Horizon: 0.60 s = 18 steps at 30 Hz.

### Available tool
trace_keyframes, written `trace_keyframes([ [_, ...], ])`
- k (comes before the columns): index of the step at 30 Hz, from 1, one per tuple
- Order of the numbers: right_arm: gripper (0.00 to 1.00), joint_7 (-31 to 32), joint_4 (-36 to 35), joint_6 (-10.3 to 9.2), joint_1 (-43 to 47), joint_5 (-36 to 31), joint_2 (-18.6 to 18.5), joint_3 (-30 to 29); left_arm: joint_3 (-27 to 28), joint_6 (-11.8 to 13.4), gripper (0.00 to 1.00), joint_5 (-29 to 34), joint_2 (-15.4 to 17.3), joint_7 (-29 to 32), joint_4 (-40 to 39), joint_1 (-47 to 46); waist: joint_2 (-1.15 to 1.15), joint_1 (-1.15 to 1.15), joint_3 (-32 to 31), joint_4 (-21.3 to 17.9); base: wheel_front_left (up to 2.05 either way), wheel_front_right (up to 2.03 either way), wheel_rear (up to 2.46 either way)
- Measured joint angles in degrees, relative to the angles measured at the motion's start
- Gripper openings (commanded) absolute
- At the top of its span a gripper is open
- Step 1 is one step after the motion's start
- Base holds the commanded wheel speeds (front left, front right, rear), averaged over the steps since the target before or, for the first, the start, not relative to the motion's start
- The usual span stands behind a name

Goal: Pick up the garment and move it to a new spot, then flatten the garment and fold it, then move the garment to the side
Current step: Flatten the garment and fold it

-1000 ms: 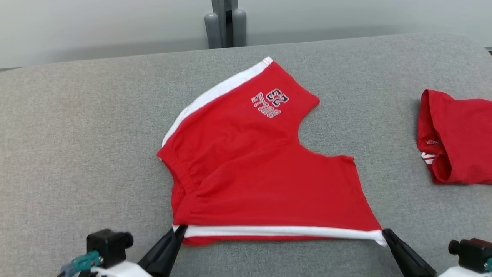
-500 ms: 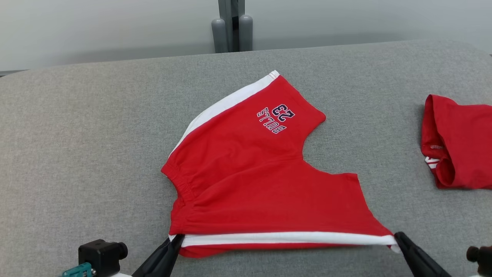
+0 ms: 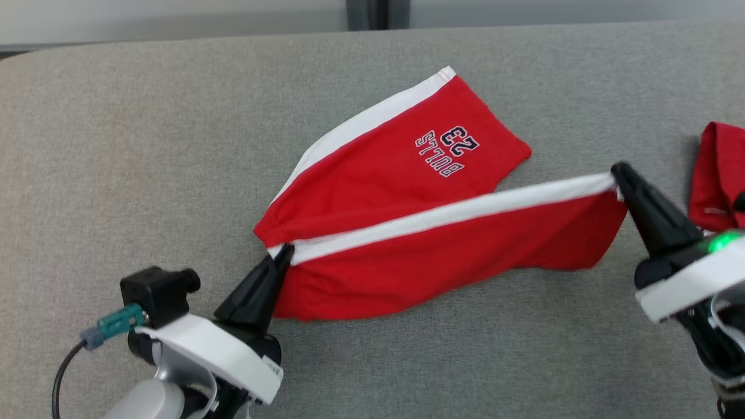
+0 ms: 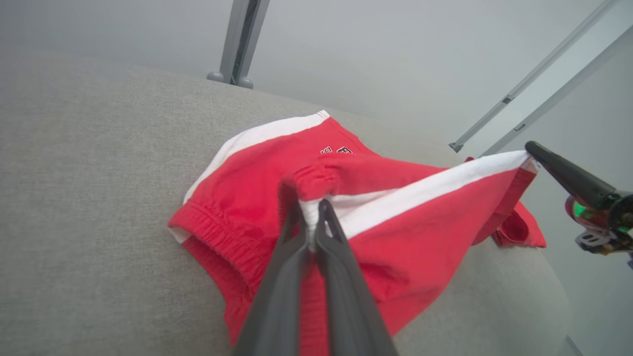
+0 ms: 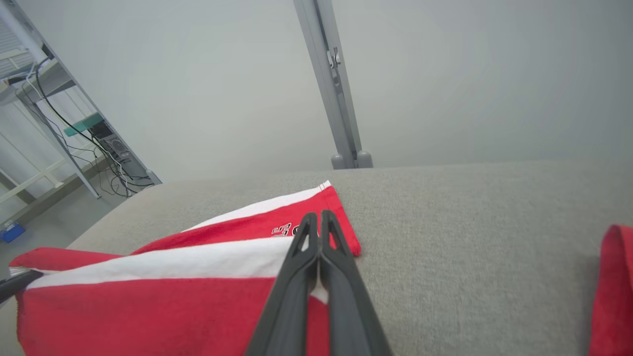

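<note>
Pinching the white-striped red cotton shorts [image 3: 407, 192] at each stripe end, both jaws are closed. Hold that stripe taut and level. Land it squarely on the shorts' far stripe.

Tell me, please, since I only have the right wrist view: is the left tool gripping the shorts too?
Observer: Yes. In the left wrist view the left tool is shut on the end of the white stripe, right beside the elastic waistband of the shorts.
Operator: Thank you. Does the edge we are holding hide the print?
Observer: No. In the head view the BULLS 23 print lies fully uncovered on the far leg. The stripe, stretched across to the right tool, passes on the near side of it.
</note>
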Motion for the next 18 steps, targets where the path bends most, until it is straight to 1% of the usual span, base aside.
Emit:
trace_keyframes([
  [4,0.0,-1.7,6.3,0.0,-12.4,1.7,-4.0,4.3,1.0,-3.6,0.0,-0.6,-3.1,-1.6,5.4,-6.7,0.0,0.0,3.6,2.2,0.0,0.0,0.0],
  [6,0.0,-2.1,9.8,0.0,-18.3,3.2,-5.4,6.5,1.2,-5.3,0.0,-1.0,-4.7,-2.3,8.2,-9.7,0.0,0.0,5.4,3.4,0.0,0.0,0.0],
  [7,0.0,-2.8,13.6,0.0,-23.7,3.7,-6.9,9.2,1.0,-6.9,0.0,-1.1,-6.4,-2.9,11.1,-12.8,0.0,0.0,7.2,5.0,0.0,0.0,0.0],
  [9,0.0,-3.1,17.2,0.0,-28.7,4.4,-8.3,12.1,0.9,-8.6,0.0,-1.5,-8.3,-3.5,13.7,-15.6,0.0,0.0,8.8,6.6,0.0,0.0,0.0],
  [12,0.0,-3.7,22.5,-0.01,-34.9,6.2,-9.3,16.2,0.1,-10.4,0.0,-1.5,-10.6,-3.8,18.0,-18.9,0.0,0.0,11.0,9.1,0.0,0.0,0.0],
  [18,0.0,-5.5,31.2,-0.01,-44.0,10.0,-10.7,24.0,-1.0,-12.6,0.0,-0.9,-14.1,-5.2,24.4,-23.5,0.0,0.0,14.4,13.1,0.0,0.0,0.0],
])
